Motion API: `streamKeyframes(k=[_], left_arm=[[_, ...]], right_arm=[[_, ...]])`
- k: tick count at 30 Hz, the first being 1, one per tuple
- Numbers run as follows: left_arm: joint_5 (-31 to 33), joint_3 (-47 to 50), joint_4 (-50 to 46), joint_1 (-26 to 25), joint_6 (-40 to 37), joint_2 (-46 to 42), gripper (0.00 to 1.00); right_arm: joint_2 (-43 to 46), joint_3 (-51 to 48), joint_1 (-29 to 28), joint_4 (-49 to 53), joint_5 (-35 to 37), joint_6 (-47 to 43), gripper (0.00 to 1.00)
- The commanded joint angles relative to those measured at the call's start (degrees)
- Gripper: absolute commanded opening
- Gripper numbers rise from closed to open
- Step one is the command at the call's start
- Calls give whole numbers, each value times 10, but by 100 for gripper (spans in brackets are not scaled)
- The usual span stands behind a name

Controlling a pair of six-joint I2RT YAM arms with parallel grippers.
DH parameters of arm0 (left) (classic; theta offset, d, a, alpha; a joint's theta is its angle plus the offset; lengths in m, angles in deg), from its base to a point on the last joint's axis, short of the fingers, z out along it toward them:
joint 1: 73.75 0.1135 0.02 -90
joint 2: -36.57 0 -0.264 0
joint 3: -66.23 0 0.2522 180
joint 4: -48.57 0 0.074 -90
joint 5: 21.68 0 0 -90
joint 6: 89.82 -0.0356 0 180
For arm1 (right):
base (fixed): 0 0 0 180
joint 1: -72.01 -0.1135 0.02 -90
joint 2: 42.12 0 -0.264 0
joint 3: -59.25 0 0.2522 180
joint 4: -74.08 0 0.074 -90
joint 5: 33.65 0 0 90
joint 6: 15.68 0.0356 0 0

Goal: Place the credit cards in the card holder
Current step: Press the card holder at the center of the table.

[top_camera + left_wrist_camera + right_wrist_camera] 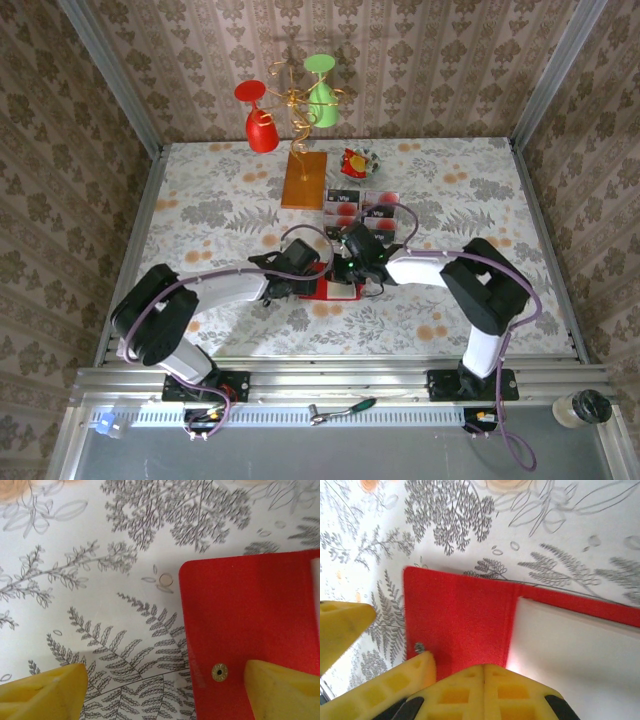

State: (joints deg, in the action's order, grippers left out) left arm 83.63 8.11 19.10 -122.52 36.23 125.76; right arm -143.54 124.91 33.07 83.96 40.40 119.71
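On the flowered table point(200, 210), near the middle and a little toward the arms: the card holder point(334, 292), bright red, lying flat. A seam across it, and a brass stud point(219, 671) near one edge. On the part beyond the seam: the holder's own whitish plastic sleeves, their side tight against the seam, a narrow red strip left bare along their far edge.

Further back, just behind the grippers: the credit cards point(345, 198), flat in a tight group, black bands visible. Behind them a small red-and-yellow wrapper point(357, 160). To the left of it an orange-brown wooden slab point(304, 180) bearing a gold wire stand point(297, 95), with a red glass point(262, 128) and a green glass point(322, 100) hung upside down on it. Seen from above, most of the holder covered by the two wrists, meeting over it from left and right.

Left gripper point(162, 680): spread wide, grasping nothing, astride the holder's edge, one finger point(42, 695) above bare table, the other above the red surface just beside the stud; contact with the red not possible to judge. Right gripper point(484, 677): clenched, fingertips pressed together partway along the side of the sleeves, by the seam. Sleeves pinched between them or only touched: cannot tell.
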Motion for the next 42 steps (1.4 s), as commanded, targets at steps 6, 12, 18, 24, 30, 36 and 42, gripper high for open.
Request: streamKeyframes(k=[6,12,18,24,30,36,42], left_arm=[[39,-11,-15,-14,6,32,82],[44,-28,-29,-16,-3,30,82],[41,-60,-54,-16,-24,1,82],[12,-113,-80,-16,-40,-22,82],[-51,-164,-60,-17,-31,-39,82],[-117,-175,-5,-19,17,-30,82],[-145,-141,56,-18,62,-8,82]], right_arm=[[77,-6,38,82,29,-45,8],[79,-14,39,89,31,-58,8],[90,-30,45,83,28,-57,8],[109,-32,45,87,29,-55,7],[132,-43,45,89,38,-49,7],[150,-61,46,100,51,-45,7],[156,-80,45,90,50,-41,7]])
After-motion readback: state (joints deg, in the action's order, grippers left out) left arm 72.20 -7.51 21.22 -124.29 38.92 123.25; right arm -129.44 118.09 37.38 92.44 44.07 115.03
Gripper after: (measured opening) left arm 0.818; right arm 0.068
